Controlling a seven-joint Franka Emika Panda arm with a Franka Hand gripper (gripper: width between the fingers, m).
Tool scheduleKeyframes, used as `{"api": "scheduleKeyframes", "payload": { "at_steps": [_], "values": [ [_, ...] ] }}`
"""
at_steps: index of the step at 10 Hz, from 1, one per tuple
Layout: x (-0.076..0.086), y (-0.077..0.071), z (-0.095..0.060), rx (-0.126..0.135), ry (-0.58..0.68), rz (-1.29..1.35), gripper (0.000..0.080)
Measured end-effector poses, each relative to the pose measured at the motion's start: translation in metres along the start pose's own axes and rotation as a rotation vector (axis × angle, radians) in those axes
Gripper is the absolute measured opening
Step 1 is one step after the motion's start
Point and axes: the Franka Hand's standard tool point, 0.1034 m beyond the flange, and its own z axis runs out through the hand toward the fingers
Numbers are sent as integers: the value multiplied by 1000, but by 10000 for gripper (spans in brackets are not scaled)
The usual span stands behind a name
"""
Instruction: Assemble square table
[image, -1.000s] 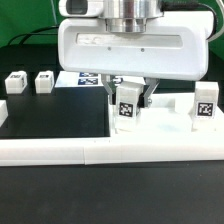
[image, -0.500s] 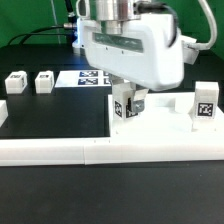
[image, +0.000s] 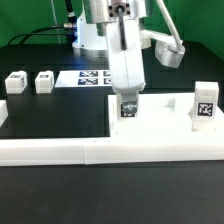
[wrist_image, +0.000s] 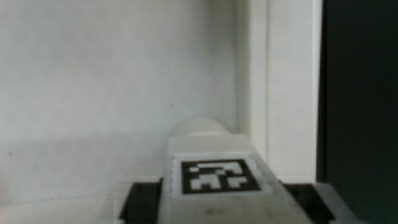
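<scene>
The square table's white slab (image: 165, 128) lies flat at the exterior view's right, behind the front wall. A white tagged leg block (image: 128, 108) stands upright on the slab near its left edge. My gripper (image: 128, 102) comes straight down over it, turned edge-on to the camera. In the wrist view the leg (wrist_image: 217, 160) rises between my dark fingers (wrist_image: 141, 203), which sit close against its two sides. They press on it and hold it. My gripper (wrist_image: 222, 208) is over the slab (wrist_image: 107, 90) near its raised rim.
Another leg block (image: 205, 105) stands on the slab at the far right. Two more leg blocks (image: 14, 83) (image: 44, 81) sit on the black table at the left. The marker board (image: 92, 78) lies behind. A long low white wall (image: 60, 152) runs along the front.
My hand has turned about its vertical axis from broadside to edge-on, and the leg between the fingers has turned with it in the same spot on the slab.
</scene>
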Motion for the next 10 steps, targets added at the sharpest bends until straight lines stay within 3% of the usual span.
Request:
{"api": "scheduleKeyframes", "payload": {
  "at_steps": [1, 2, 3, 7, 10],
  "values": [
    [0, 0, 0, -1, 1, -66, 373],
    [-3, 0, -1, -3, 7, -223, 544],
    [-9, -1, -3, 1, 5, -438, 626],
    [-8, -1, -2, -9, 10, -821, 649],
    [-1, -2, -4, -28, 21, -1285, 649]
  ]
}}
